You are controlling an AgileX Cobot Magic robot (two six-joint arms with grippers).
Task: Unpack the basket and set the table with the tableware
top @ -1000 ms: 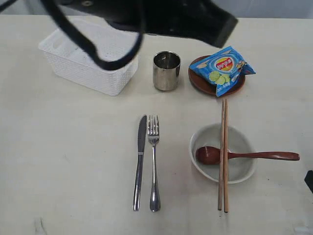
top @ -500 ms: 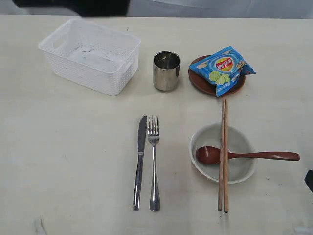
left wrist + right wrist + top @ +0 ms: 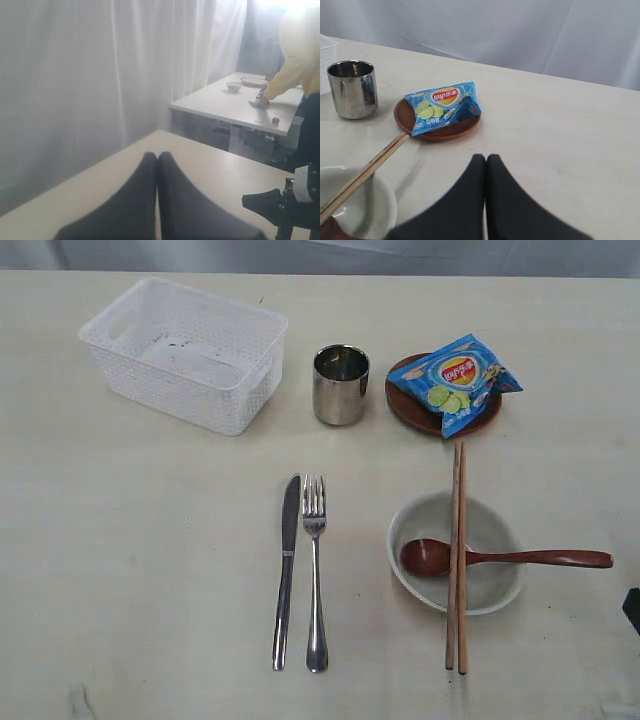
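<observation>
The tableware (image 3: 315,540) is lying spread over the desk (image 3: 150,570): the red-brown plate (image 3: 445,134), carrying a blue chips bag (image 3: 442,102), is sitting just ahead of the clenched right claw (image 3: 486,159), the steel cup (image 3: 352,90) farther ahead, the pale bowl (image 3: 370,215) close beside the claw. The left claw (image 3: 157,157), likewise clenched, is pointing toward a curtain (image 3: 75,75).

Colours on a pale cream table (image 3: 150,570)

White basket (image 3: 170,395) with tiny lattice holes; shiny silver cup (image 3: 340,388), knife (image 3: 287,570) and fork (image 3: 316,580); red-brown plate (image 3: 408,412) and spoon (image 3: 540,558); light brown chopsticks (image 3: 457,490); pale whitish bowl (image 3: 490,585); bright blue chips bag (image 3: 455,380) with a red-and-yellow logo and green slices.
</observation>
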